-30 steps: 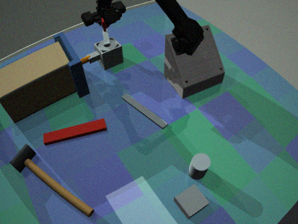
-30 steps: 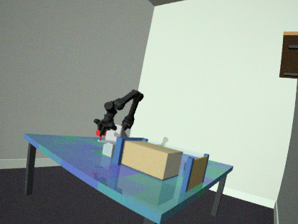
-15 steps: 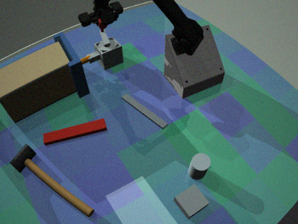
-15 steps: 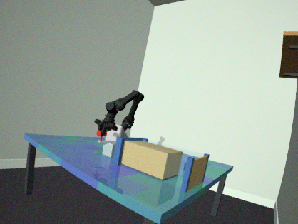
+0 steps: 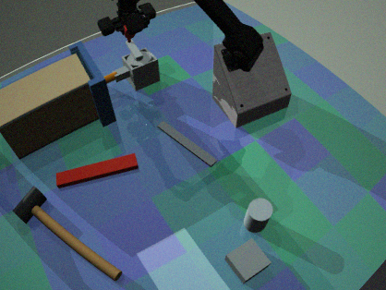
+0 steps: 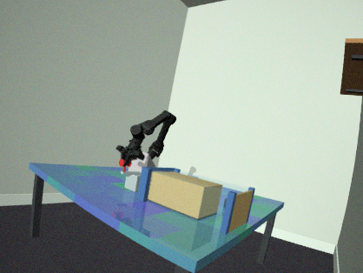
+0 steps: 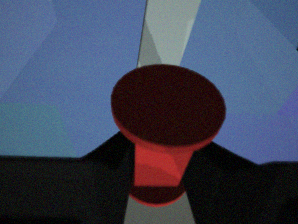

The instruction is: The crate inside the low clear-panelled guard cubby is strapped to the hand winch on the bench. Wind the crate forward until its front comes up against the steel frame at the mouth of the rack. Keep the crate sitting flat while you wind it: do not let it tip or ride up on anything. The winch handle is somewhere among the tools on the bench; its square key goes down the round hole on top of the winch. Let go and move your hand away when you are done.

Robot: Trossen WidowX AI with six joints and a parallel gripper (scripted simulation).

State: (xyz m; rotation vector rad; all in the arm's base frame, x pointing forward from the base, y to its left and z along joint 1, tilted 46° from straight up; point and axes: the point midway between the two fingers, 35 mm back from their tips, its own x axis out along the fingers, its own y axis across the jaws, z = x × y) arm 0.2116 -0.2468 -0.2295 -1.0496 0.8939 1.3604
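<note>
My gripper (image 5: 126,30) (image 6: 123,163) (image 7: 155,132) is shut on the red knob (image 7: 167,112) of the winch handle. The handle's grey arm (image 5: 134,49) (image 7: 164,30) runs from the knob down to the top of the grey winch (image 5: 144,70) (image 6: 130,181). An orange strap (image 5: 110,78) leads from the winch through the blue steel frame (image 5: 104,99) (image 6: 144,183) to the tan crate (image 5: 39,85) (image 6: 184,191). The crate sits flat under the clear guard. Its front end is close up to the frame; I cannot tell whether they touch.
A red bar (image 5: 97,170), a grey bar (image 5: 186,143), a hammer (image 5: 69,237), a grey cylinder (image 5: 258,214) and a grey square plate (image 5: 247,259) lie on the bench. The arm's grey base block (image 5: 254,85) stands at the back right.
</note>
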